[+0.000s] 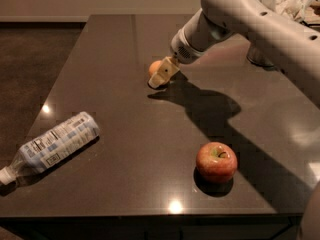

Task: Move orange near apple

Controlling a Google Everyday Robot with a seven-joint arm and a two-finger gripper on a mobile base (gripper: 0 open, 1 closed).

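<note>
The orange (154, 67), small and pale, sits on the dark table (125, 114) near its middle, partly hidden behind my gripper. My gripper (162, 75) reaches down from the upper right and sits right at the orange's front right side, overlapping it. The red apple (216, 162), with a yellowish patch at its stem, sits near the table's front edge, well to the front right of the orange.
A plastic water bottle (55, 144) lies on its side at the front left of the table, cap toward the left edge. My white arm (260, 24) crosses the upper right. A round grey base (260, 56) stands at the back right.
</note>
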